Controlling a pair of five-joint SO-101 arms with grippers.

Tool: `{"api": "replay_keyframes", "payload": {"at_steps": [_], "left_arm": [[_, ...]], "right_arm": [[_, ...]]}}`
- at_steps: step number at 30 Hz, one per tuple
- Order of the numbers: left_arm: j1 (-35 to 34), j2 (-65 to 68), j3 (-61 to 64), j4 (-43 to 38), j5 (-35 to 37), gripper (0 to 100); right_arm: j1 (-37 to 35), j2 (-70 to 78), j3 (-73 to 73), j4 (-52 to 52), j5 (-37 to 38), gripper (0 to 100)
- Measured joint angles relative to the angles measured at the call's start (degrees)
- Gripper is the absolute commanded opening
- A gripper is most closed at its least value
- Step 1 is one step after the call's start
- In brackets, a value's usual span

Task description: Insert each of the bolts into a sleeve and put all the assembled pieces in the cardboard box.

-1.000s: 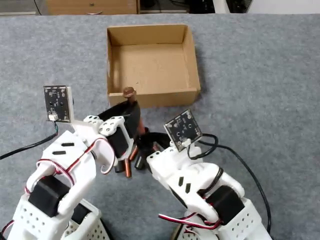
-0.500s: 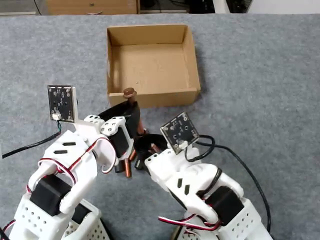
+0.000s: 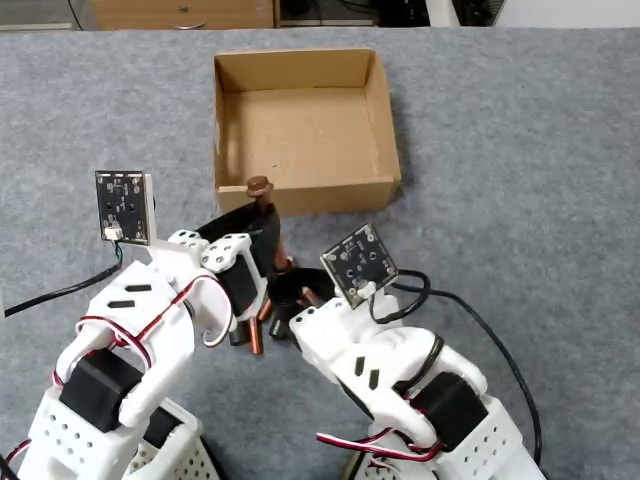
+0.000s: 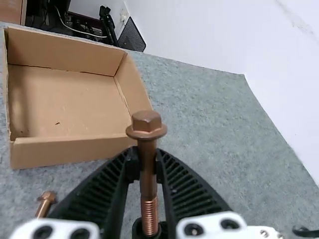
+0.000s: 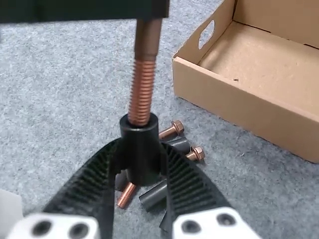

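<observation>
One box is set open at the far side for finished pieces. Near it, the left gripper and right gripper are clamped on an upright bolt and a sleeve, so the thread is kept lined up in the hole.

— How many bolts did we count?
— Four: the held bolt, plus a first loose bolt, a second loose bolt and a third loose bolt.
— And sleeves?
— We made out four: the held sleeve, a first loose sleeve, a second loose sleeve and a third loose sleeve. We could not tell whether more lay hidden behind them.
— Boxes and grippers?
— We counted one cardboard box and two grippers, the left gripper and the right gripper.
</observation>
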Motion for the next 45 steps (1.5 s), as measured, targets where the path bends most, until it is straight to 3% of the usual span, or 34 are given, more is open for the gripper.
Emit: {"api": "replay_keyframes", "payload": {"at_steps": [29, 35, 45], "left_arm": [[0.0, -0.1, 0.0, 4.7, -2.8, 2], [1.6, -0.2, -0.1, 10.5, -2.9, 2], [1.8, -0.2, -0.1, 12.0, -2.9, 2]], "right_arm": [[1.2, 0.0, 0.0, 0.0, 0.2, 0.1], [1.2, 0.0, 0.1, 0.0, 0.2, 0.1], [1.1, 0.0, 0.1, 0.0, 0.3, 0.1]]}}
